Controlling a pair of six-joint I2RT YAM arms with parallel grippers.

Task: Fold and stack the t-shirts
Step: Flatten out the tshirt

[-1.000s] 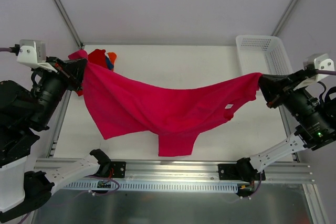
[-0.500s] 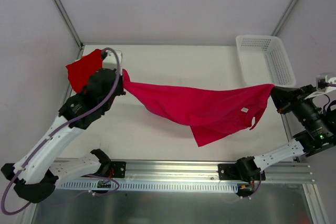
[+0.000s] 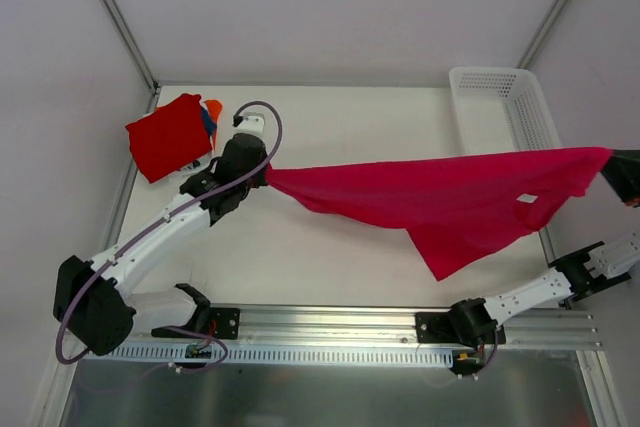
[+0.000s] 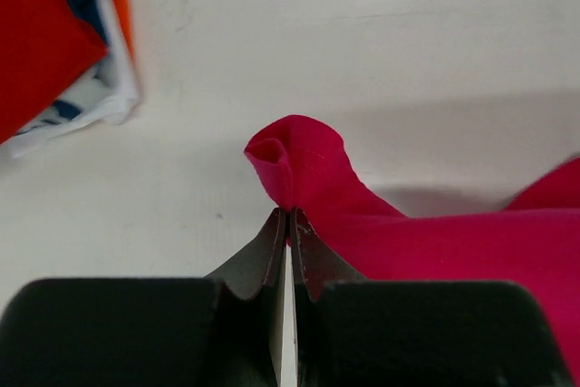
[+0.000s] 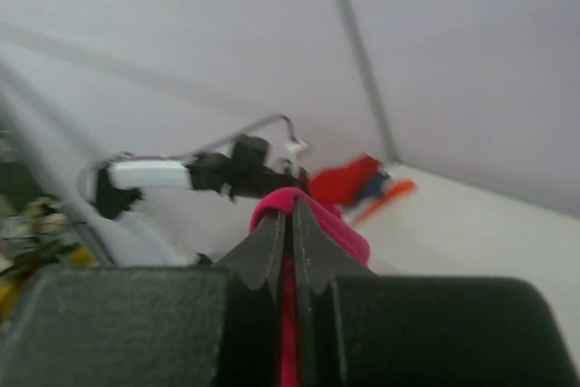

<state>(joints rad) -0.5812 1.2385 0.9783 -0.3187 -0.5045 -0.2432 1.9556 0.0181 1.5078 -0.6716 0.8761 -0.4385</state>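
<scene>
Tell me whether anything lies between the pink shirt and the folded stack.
Nothing visible does. The left claw holds one end of the pink shirt right of the folded stack, only bare table between them. The basket sits far right, out of that path.

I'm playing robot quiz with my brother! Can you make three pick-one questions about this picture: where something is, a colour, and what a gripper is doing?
1. Where is the white basket?
A. far right corner of the table
B. near left corner
C. in the middle

2. What colour is the stretched-out shirt?
A. blue
B. magenta-pink
C. white

3. What is the left gripper doing?
A. wide open
B. holding the basket
C. shut on the shirt

Answers:
1 A, the basket sits at the far right edge.
2 B, the cloth is bright pink all over.
3 C, it pinches a fold of the pink cloth.
</scene>
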